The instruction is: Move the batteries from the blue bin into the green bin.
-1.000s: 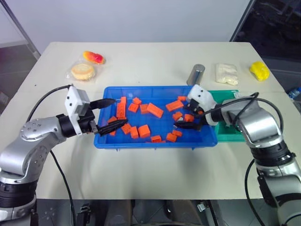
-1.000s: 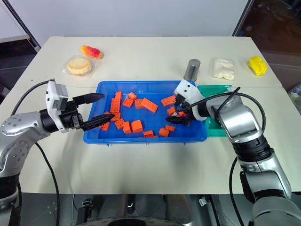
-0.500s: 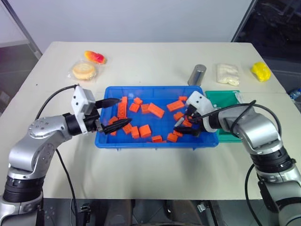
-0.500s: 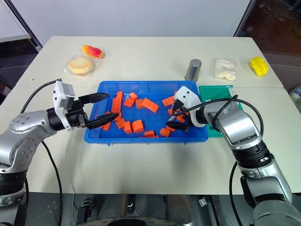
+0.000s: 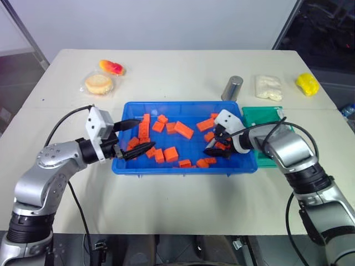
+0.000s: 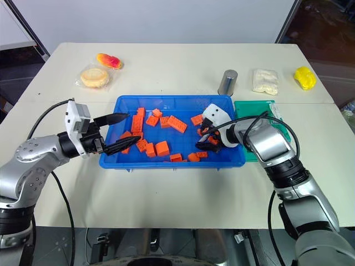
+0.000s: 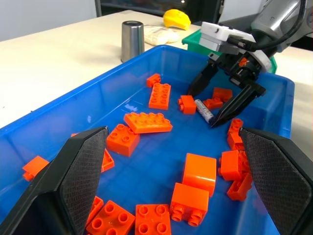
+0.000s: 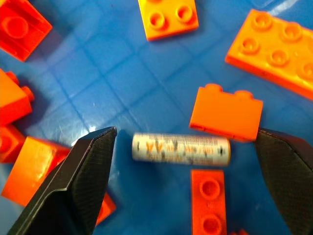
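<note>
A small silvery battery (image 8: 181, 149) lies on the floor of the blue bin (image 5: 183, 171), among orange blocks (image 5: 182, 129) in its right half. My right gripper (image 5: 211, 145) points down into the bin and stands open. One black finger (image 8: 78, 181) is on each side of the battery, and neither touches it. In the left wrist view the same battery (image 7: 203, 108) shows just under that right gripper (image 7: 217, 105). My left gripper (image 5: 145, 133) is open and level over the bin's left end, with nothing between its fingers. The green bin (image 5: 265, 117) sits against the blue bin's right side.
A grey metal can (image 5: 232, 88) stands just behind the blue bin's far right corner. A white packet (image 5: 267, 86) and a yellow object (image 5: 307, 83) lie at the back right. A wrapped round biscuit (image 5: 97, 83) and an orange-red item (image 5: 110, 67) lie at the back left.
My right gripper has sunk lower into the blue bin, closer to its floor. The left gripper has moved a little to the right.
</note>
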Controlling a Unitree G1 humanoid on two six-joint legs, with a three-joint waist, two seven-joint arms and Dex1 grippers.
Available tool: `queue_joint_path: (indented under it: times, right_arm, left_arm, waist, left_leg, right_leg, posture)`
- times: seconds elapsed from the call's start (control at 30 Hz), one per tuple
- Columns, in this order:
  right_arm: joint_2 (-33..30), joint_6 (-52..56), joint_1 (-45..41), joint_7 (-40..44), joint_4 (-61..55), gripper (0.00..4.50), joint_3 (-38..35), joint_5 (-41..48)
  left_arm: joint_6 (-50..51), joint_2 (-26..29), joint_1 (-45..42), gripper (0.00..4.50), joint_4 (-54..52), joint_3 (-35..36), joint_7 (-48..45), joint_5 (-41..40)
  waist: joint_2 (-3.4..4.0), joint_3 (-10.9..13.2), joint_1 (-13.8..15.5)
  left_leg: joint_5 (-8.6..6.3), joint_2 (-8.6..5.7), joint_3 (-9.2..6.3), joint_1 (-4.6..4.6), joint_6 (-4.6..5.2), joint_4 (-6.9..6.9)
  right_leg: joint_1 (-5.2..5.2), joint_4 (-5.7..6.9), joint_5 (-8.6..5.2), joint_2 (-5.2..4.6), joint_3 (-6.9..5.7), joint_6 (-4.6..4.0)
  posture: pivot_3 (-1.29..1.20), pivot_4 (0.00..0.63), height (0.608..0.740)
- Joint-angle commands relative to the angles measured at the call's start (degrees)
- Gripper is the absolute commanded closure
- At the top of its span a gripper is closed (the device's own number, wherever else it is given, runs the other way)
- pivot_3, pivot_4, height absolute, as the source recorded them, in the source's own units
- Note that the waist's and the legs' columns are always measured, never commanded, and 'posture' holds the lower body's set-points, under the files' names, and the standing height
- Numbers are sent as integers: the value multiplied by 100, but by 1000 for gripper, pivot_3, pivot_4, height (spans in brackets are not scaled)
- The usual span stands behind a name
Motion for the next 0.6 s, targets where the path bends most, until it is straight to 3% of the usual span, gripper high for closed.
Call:
queue_joint_path:
  times: [0.03,0.1,0.37,0.6]
  right_arm:
    - [-17,-116,-18,74,87,1307,139,-73]
    - [-48,-153,8,109,84,2258,152,-92]
    - [-202,-224,-89,143,-60,2249,50,-180]
    - [-638,-238,-1227,-153,219,2249,-1021,-116]
  left_arm:
    - [-124,6,31,0,-248,125,59,-5]
    - [-133,8,38,0,-248,137,68,-3]
    - [-185,-2,-82,0,-150,74,46,-14]
    - [-36,-61,-562,0,43,-58,-304,-313]
  waist:
    - [0,0,0]
    - [-1,0,0]
    - [-1,0,3]
    - [4,3,3]
  left_leg:
    - [0,0,0,0,0,0]
    - [0,0,0,0,0,0]
    - [0,0,0,1,0,0]
    - [0,0,3,-4,0,0]
  right_leg:
    - [0,0,0,0,0,0]
    - [1,0,0,0,0,0]
    - [1,0,0,0,0,0]
    - [-7,0,0,-1,1,1]
  posture:
    - [0,150,740]
    - [0,150,740]
    - [0,150,740]
    - [0,150,740]
